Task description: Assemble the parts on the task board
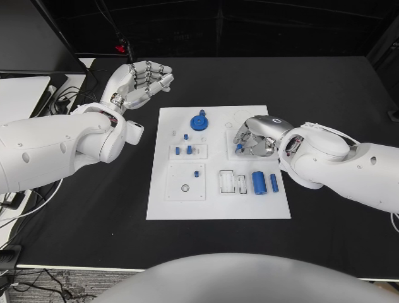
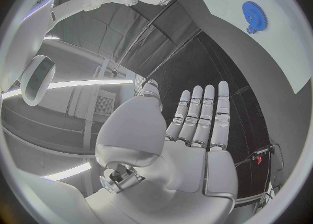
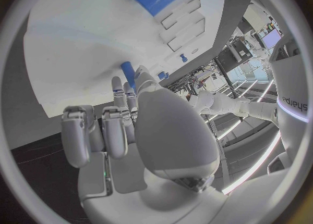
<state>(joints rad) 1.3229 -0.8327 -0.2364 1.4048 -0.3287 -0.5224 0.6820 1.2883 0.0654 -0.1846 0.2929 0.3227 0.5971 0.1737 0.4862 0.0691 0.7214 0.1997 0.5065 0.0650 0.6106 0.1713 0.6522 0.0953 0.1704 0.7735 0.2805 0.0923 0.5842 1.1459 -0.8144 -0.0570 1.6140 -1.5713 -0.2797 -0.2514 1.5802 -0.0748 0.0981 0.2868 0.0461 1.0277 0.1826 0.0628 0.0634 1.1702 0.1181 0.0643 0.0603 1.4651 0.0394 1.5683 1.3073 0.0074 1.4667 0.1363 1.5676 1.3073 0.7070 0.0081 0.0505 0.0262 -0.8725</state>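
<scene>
The white task board (image 1: 218,202) lies mid-table. On it are a blue gear (image 1: 199,121), two blue cylinders (image 1: 259,183) side by side, and small blue pegs (image 1: 189,149). My right hand (image 1: 257,136) hovers low over the board's upper right area with its fingers curled, and it pinches a small blue peg (image 1: 240,147) at its fingertips. That peg (image 3: 128,73) stands between the thumb and the fingers of the right hand (image 3: 130,130). My left hand (image 1: 143,82) is raised off the board at its upper left. It is open (image 2: 189,135) and holds nothing.
Empty rectangular slots (image 1: 228,181) sit left of the cylinders, and a square plate with a ring hole (image 1: 185,187) fills the board's lower left. The gear (image 2: 254,15) shows to the right of the left hand. Cables and a white surface (image 1: 8,95) lie off the table's left edge.
</scene>
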